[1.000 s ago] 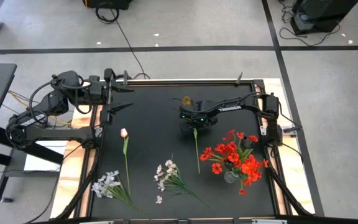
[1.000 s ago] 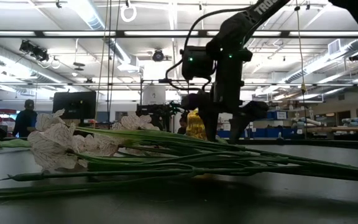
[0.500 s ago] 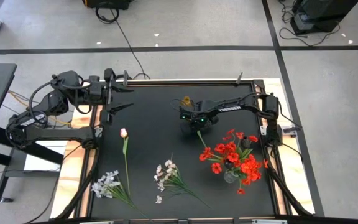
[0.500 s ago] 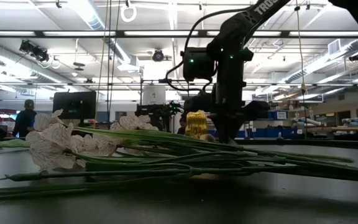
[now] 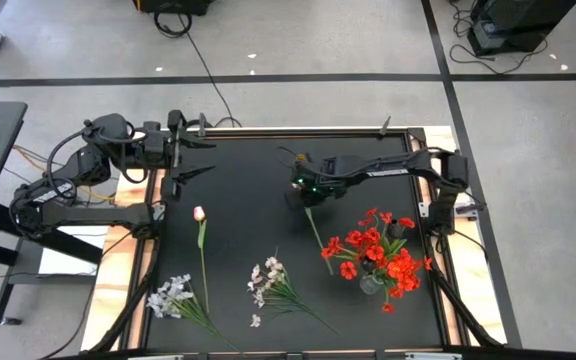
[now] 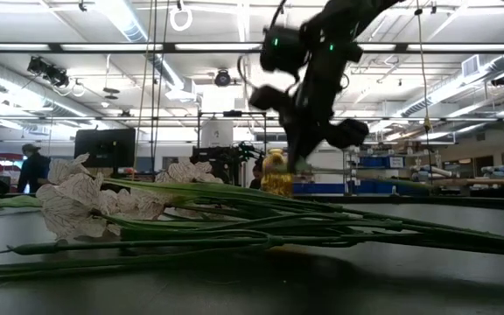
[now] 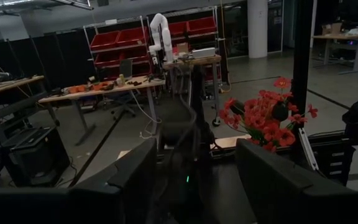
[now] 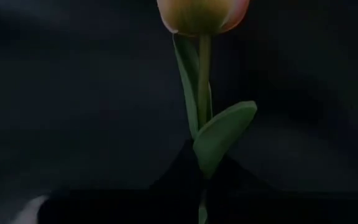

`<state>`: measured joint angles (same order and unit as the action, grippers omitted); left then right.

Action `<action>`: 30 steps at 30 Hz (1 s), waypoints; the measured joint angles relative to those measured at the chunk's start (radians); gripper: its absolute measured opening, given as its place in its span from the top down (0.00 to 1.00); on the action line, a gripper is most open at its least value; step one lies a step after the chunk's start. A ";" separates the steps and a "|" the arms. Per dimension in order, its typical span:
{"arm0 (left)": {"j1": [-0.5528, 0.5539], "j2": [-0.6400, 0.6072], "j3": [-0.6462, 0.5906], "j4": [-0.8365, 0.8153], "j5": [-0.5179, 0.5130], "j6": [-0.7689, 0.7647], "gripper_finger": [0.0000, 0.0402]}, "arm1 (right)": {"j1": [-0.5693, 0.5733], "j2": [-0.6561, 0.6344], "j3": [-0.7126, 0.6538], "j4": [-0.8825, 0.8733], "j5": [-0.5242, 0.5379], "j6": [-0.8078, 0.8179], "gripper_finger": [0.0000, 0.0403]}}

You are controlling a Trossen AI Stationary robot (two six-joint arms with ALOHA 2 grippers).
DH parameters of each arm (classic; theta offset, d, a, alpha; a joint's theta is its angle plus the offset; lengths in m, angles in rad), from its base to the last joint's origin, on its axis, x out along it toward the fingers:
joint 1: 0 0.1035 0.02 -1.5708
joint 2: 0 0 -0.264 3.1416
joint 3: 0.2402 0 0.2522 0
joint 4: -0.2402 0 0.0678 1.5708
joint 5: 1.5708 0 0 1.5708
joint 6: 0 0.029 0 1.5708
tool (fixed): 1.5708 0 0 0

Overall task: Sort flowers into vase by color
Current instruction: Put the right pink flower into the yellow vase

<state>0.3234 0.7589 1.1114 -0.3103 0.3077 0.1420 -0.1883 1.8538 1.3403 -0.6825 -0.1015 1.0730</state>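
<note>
**Right claw clamped on the yellow tulip**

High view: right claw gripped the yellow tulip up-left of the red flowers. Left claw sat open, far left of them.

Right wrist view: stem pinched, bud ahead.

Long ceiling lights are glowing over a wide workshop. Grey floor is spreading around the black desk, with dark tape lines crossing it. Red storage bins are sitting on far shelves, and a person is standing far left.
</note>
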 joint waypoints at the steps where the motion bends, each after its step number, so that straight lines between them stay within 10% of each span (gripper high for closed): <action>1: 0.000 0.000 0.000 0.000 0.000 0.000 0.44 | 0.003 -0.018 0.000 0.020 0.003 0.001 0.98; 9: 0.000 0.000 0.000 0.000 0.000 0.000 0.44 | 0.004 -0.136 0.000 0.245 0.140 -0.123 0.98; 30: 0.000 0.000 0.000 0.000 0.000 0.000 0.44 | -0.103 -0.278 0.003 0.816 0.501 -1.070 0.98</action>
<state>0.3236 0.7590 1.1114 -0.3107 0.3077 0.1421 -0.2912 1.5753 1.3430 0.1337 0.4000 0.0032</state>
